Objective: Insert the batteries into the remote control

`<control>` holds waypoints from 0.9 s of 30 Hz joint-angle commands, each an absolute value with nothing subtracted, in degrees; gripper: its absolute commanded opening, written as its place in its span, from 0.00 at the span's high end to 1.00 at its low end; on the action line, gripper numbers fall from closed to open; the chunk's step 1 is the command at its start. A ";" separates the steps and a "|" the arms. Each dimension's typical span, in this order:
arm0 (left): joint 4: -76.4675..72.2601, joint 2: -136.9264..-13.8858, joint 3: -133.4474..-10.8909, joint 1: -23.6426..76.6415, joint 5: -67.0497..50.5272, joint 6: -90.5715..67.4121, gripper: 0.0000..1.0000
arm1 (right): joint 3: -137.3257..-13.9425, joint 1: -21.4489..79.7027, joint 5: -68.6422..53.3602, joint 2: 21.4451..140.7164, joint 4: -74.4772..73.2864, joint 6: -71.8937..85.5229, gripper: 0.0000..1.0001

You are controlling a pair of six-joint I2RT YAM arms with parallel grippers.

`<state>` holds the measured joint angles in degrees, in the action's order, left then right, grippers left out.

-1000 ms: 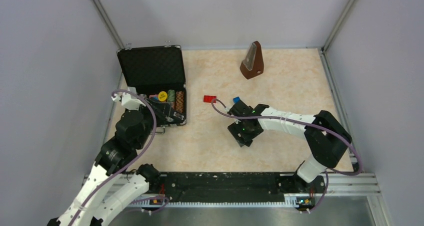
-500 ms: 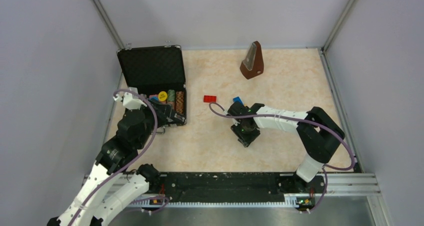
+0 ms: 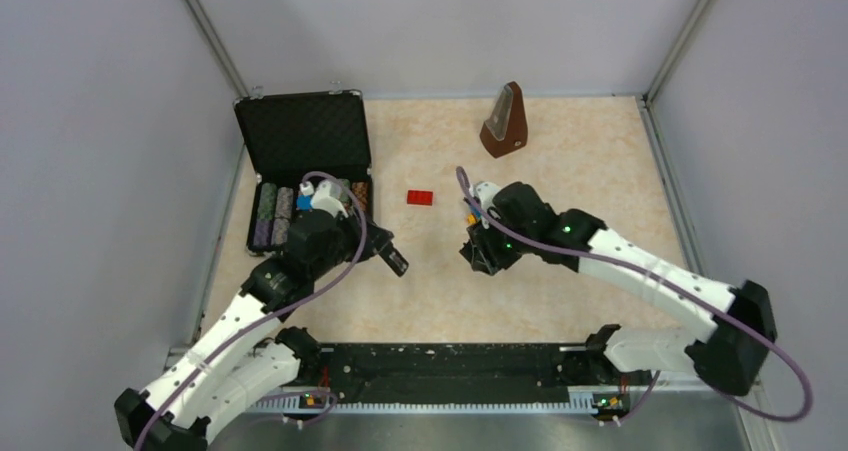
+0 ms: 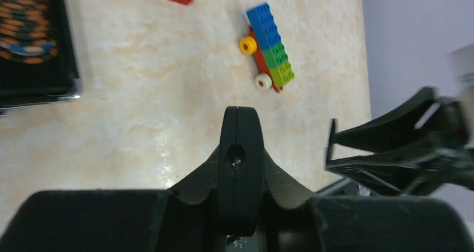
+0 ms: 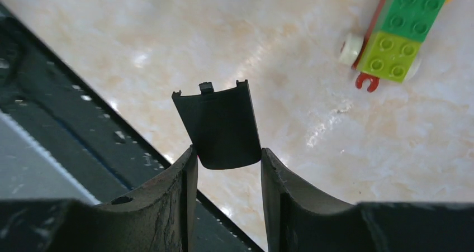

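Remote control (image 4: 240,132) is clamped edge-on between the closed left fingers (image 4: 208,171). Its rounded end pokes out past their tips, and it is held over the desk (image 3: 560,171), well to the left of the brick train (image 4: 268,48) and on its near side. A flat red brick (image 3: 421,197) lies on the desk left of the train, on its far side. The right fingers (image 5: 176,196) hang just on the near side of the train, part-closed on a small black cover piece (image 5: 218,123). They pinch it by its two side edges, with its clipped end pointing away from them. Beyond the train and a little to its right, a brown metronome (image 3: 503,121) stands upright.
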<state>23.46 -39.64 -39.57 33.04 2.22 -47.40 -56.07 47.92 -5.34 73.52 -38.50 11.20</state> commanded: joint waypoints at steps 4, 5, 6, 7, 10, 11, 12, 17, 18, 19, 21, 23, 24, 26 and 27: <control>-7.22 -46.58 -33.29 32.98 -17.87 -46.69 1.00 | -58.63 48.96 -12.32 61.46 -36.21 11.72 0.74; -10.37 -48.01 -32.89 32.97 -19.38 -46.09 1.00 | -58.95 49.25 -12.23 61.08 -36.20 11.98 0.74; -12.38 -49.42 -32.90 32.96 -20.62 -45.19 1.00 | -59.25 49.76 -12.05 60.80 -36.09 12.09 0.74; -14.14 -50.60 -32.93 33.13 -21.65 -43.89 1.00 | -59.58 50.36 -11.53 60.55 -36.12 12.13 0.74; -20.44 -53.15 -32.24 33.92 -22.79 -41.64 1.00 | -59.92 52.31 -10.01 60.71 -36.05 12.89 0.74; -21.49 -53.74 -32.18 34.32 -22.85 -40.93 1.00 | -60.05 52.78 -9.67 61.18 -36.04 13.61 0.74; -21.62 -54.31 -32.51 34.56 -22.78 -40.12 1.00 | -60.12 53.29 -9.25 61.62 -36.09 14.17 0.74; -22.01 -54.33 -32.08 35.68 -20.24 -37.68 1.00 | -61.90 55.15 -6.66 63.83 -35.84 18.04 0.74; -22.10 -53.99 -31.74 35.79 -19.36 -37.44 1.00 | -62.26 55.41 -6.27 64.39 -35.83 18.51 0.74; -22.44 -53.64 -31.40 35.86 -19.15 -37.13 1.00 | -62.64 55.68 -5.94 64.87 -35.71 19.02 0.74; -23.13 -53.15 -30.79 36.03 -18.88 -36.81 1.00 | -63.07 56.72 -5.44 65.83 -34.82 19.36 0.74; -23.18 -53.00 -30.59 36.20 -18.82 -36.64 1.00 | -63.32 58.14 -3.69 66.65 -33.69 19.55 0.74; -23.01 -53.02 -30.64 36.21 -18.85 -36.55 1.00 | -63.63 58.72 -2.94 67.33 -33.37 19.52 0.74; -22.25 -53.04 -31.05 36.37 -18.83 -36.47 1.00 | -64.48 59.80 -0.91 68.80 -33.12 19.79 0.74; -21.46 -52.94 -31.43 36.42 -18.61 -36.41 1.00 | -64.89 60.33 -0.28 69.30 -32.93 19.91 0.74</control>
